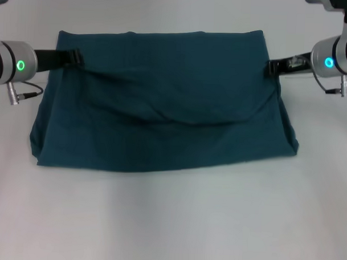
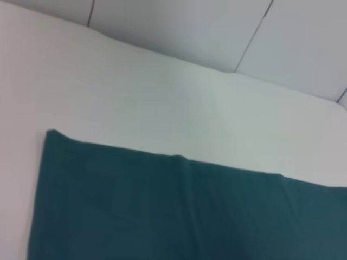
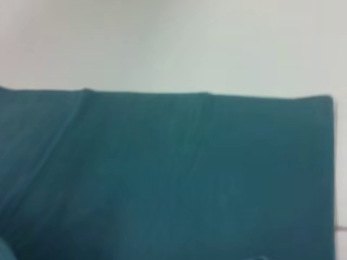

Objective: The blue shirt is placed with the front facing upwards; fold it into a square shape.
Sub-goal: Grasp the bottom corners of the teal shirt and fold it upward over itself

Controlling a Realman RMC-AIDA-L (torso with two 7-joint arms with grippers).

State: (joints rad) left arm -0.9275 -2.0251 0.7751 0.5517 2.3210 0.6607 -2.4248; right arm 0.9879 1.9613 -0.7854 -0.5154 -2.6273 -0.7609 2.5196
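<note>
Blue shirt (image 1: 163, 107) lies folded, plain teal, rumpled.

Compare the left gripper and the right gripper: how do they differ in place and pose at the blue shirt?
The left gripper is at the left side edge of the blue shirt; the right gripper is at its right side edge. The left arm comes in nearly level, while the right arm slopes down toward the cloth. Both meet the shirt near its far corners, at about the same height, and the cloth sags between them.
</note>
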